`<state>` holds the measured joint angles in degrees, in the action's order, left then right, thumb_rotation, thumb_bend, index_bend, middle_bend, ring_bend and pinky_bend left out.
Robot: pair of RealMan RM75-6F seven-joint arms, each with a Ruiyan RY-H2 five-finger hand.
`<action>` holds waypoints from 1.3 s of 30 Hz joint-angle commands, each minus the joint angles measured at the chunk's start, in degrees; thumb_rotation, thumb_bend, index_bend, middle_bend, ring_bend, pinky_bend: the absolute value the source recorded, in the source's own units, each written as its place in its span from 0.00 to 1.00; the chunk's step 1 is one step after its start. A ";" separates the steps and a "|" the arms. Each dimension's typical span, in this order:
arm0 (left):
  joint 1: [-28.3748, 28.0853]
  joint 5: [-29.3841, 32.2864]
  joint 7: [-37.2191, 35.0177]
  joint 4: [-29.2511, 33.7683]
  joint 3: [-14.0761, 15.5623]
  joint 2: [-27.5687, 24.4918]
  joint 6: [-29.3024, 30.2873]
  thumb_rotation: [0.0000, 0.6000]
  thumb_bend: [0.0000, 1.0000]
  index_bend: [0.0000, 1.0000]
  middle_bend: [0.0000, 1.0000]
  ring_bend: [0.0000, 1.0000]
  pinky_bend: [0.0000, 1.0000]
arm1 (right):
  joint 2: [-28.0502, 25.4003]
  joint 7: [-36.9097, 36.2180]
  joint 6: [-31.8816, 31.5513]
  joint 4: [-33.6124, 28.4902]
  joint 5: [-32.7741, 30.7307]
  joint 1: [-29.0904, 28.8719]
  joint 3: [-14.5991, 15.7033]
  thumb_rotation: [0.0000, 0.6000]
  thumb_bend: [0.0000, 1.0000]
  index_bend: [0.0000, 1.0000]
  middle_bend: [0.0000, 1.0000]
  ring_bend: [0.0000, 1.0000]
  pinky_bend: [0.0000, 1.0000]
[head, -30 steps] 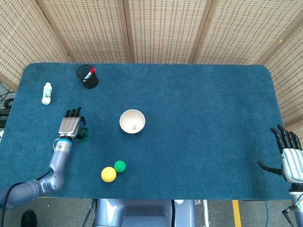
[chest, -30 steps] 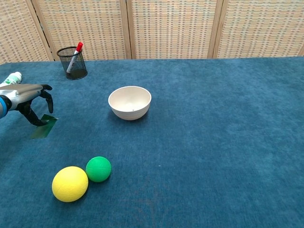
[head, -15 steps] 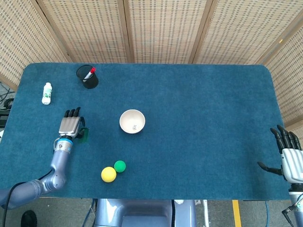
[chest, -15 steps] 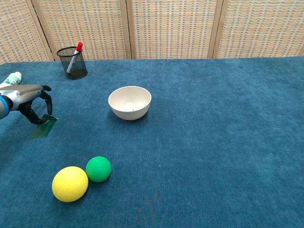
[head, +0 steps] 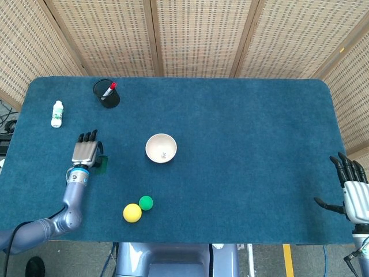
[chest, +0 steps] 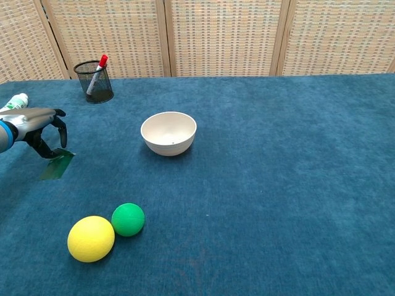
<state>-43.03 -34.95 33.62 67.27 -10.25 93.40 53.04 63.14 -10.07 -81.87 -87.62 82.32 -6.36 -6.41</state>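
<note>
The left robot hand (chest: 38,126) sits near the left edge of the blue tabletop (head: 248,144), palm down, with its dark fingers (chest: 60,131) curled downward. Its thumb touches one corner of a small green card (chest: 57,165), which the fingers have not yet closed on; its far end rests on the tabletop. In the head view the card (head: 101,163) shows only as a green sliver peeking out on the right side of the left robot hand (head: 85,153).

The right robot hand (head: 353,187) is well apart from all this, at the right edge of the tabletop near the front corner. Its fingers are spread, the thumb sticks out to the side, and it holds nothing.

A white bowl (chest: 168,132) stands upright around the middle of the tabletop, to the right of the card. Near the front edge a yellow ball (chest: 91,238) and a smaller green ball (chest: 128,219) lie just beside each other, seemingly touching. At the back left, a black mesh cup (chest: 94,81) holds a red-capped marker (chest: 97,71) that leans to one side. A small white bottle (head: 56,113) with a green label lies near the left edge, behind the left robot hand.
</note>
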 commanded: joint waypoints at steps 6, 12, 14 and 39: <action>-0.04 0.17 0.06 -0.95 -0.29 0.52 -0.64 1.00 0.44 0.50 0.00 0.00 0.00 | 0.02 -0.05 0.11 0.03 -0.06 -0.03 0.01 1.00 0.00 0.03 0.00 0.00 0.00; -0.08 -0.04 0.30 -1.11 -0.38 0.81 -0.61 1.00 0.44 0.52 0.00 0.00 0.00 | -0.06 -0.26 0.32 0.01 -0.20 -0.10 -0.05 1.00 0.00 0.03 0.00 0.00 0.00; -0.06 -0.43 0.63 -1.28 -0.16 0.95 -0.30 1.00 0.45 0.53 0.00 0.00 0.00 | -0.07 -0.32 0.35 0.02 -0.24 -0.10 -0.05 1.00 0.00 0.03 0.00 0.00 0.00; 1.45 -3.09 -0.60 2.39 -0.04 -1.24 0.41 1.00 0.49 0.66 0.00 0.00 0.00 | -0.11 -0.72 0.93 0.31 -0.28 -0.25 0.11 1.00 0.00 0.03 0.00 0.00 0.00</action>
<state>-42.22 -36.69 34.00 68.35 -10.78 93.12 53.30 63.03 -10.80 -80.95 -87.30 82.04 -6.60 -6.31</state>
